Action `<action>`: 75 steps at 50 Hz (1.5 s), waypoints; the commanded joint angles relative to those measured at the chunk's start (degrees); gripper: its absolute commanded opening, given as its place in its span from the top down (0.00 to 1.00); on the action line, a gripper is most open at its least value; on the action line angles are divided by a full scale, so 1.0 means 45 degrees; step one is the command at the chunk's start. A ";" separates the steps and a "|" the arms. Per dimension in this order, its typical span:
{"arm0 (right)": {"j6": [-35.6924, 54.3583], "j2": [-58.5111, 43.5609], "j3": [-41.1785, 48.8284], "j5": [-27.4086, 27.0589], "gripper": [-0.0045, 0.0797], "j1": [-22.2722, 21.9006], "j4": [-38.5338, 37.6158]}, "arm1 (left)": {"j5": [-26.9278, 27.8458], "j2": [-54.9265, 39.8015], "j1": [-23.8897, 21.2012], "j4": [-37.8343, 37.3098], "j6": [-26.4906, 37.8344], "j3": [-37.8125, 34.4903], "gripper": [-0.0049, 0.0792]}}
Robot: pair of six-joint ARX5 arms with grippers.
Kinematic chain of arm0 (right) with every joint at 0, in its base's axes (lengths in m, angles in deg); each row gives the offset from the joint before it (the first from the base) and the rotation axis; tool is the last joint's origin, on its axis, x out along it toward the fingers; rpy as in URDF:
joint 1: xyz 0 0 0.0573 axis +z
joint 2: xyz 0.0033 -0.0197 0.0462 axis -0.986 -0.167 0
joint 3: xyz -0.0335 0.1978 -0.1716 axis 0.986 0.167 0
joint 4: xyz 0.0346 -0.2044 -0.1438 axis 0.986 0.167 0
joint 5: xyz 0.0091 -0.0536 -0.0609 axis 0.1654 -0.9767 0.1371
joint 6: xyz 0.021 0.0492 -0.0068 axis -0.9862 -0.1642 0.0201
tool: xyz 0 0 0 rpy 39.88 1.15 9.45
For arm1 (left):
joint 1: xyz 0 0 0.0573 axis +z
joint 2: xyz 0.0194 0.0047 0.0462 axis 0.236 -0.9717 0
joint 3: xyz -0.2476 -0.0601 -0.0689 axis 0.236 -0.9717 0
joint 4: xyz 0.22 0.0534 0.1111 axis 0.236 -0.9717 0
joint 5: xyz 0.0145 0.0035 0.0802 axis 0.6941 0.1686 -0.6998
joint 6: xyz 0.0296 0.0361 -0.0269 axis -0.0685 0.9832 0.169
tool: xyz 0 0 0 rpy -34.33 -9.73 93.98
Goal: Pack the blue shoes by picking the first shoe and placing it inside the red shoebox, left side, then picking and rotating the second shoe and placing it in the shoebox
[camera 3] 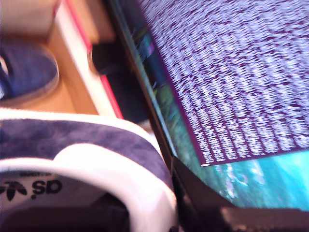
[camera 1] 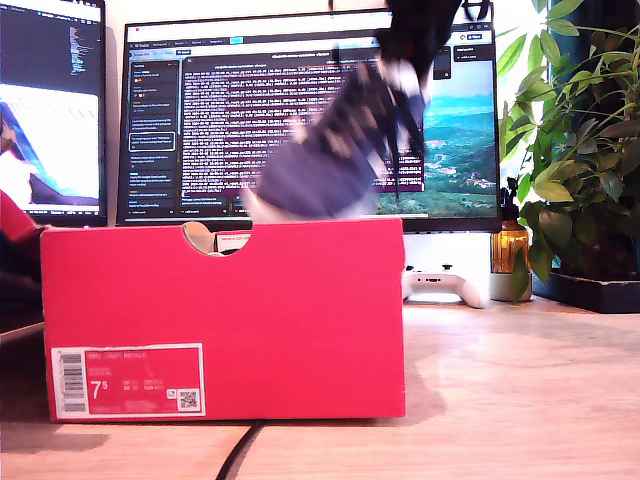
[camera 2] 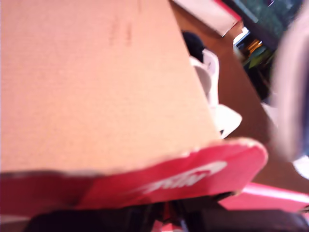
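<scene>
The red shoebox (camera 1: 225, 320) stands on the counter (camera 1: 520, 400), its barcode label (camera 1: 127, 380) low on the front wall, a dark cable (camera 1: 240, 452) running out from under it. Above its rim hangs a blurred blue shoe (camera 1: 335, 150), toe tilted down toward the box, gripped at the heel end by my second hand (camera 1: 420, 40). Behind the box stand two monitors (camera 1: 310, 110); beyond the box's far end lie a white game controller (camera 1: 445, 285), an amber bottle (camera 1: 510, 250) and a potted plant (camera 1: 580, 140).

Only the second wrist view looks inside: another blue shoe (camera 3: 29, 72) already lies on the box floor, while the held shoe's white heel collar (camera 3: 96, 164) fills the foreground, clamped by that hand.

The first wrist view shows the brown inside of the lid (camera 2: 96, 82) and its red flap (camera 2: 193, 179); the first hand's state I cannot tell.
</scene>
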 commanded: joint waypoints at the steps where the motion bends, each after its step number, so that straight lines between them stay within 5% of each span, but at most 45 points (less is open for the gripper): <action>1: 0.0427 -0.0039 -0.0146 0.0068 0.96 0.0379 -0.0471 | 0.0010 -0.0029 -0.0044 0.0447 -0.0034 -0.0214 0.97; 23: 0.1137 -0.1719 -0.0146 0.0117 0.96 0.1345 -0.0568 | 0.0015 -0.0029 -0.0044 0.0437 -0.0034 -0.0214 0.97; 46: 0.1943 -0.3065 -0.0146 0.0209 0.95 0.1321 -0.0053 | 0.0024 -0.0029 -0.0044 0.0427 -0.0029 -0.0214 0.97; 58: 0.1472 -0.3288 -0.0146 0.0214 0.46 0.1477 -0.0500 | 0.0223 -0.0029 -0.0044 0.0131 -0.0034 -0.0214 0.97; 75: 0.1268 -0.3274 -0.0151 -0.0097 0.43 0.1676 -0.1180 | 0.0214 -0.0029 -0.0044 0.0102 0.0005 -0.0214 0.97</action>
